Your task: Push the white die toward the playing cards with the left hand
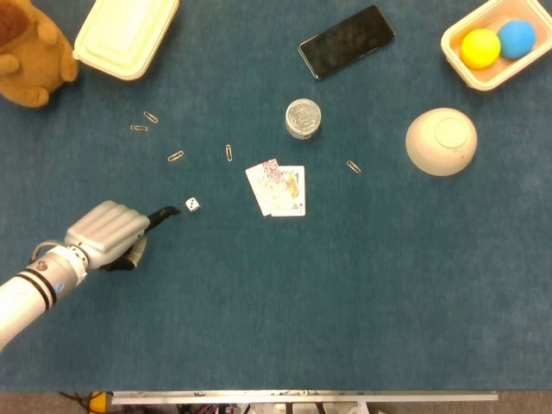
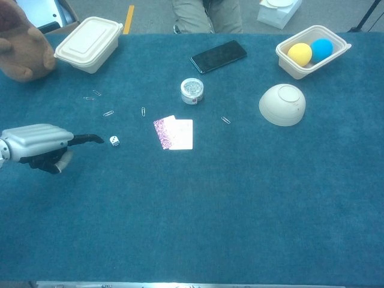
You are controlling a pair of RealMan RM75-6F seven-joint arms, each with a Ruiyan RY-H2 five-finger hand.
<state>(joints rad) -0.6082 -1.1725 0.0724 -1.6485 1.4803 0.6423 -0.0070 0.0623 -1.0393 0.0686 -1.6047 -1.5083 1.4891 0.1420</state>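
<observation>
Our left hand (image 1: 110, 235) lies low over the near-left part of the surface (image 1: 362, 293), its fingers curled in on nothing save one dark finger held out straight, its tip just beside the white die (image 1: 192, 204) on the side away from the playing cards (image 1: 277, 189); we cannot tell whether it touches yet. Our right hand shows in neither view. To push well, we judge the fingertip should meet the die squarely at its middle and low down, then travel slowly in a straight line to the cards, since a glancing touch could tip the die or send it off to one side. Nothing lies between die and cards. The surface is covered in blue felt-like cloth, which probably drags on the die. Beyond the far edge, the chest view shows a grey floor (image 2: 150, 15) with a yellow line (image 2: 129, 18) and someone's legs (image 2: 207, 9).
</observation>
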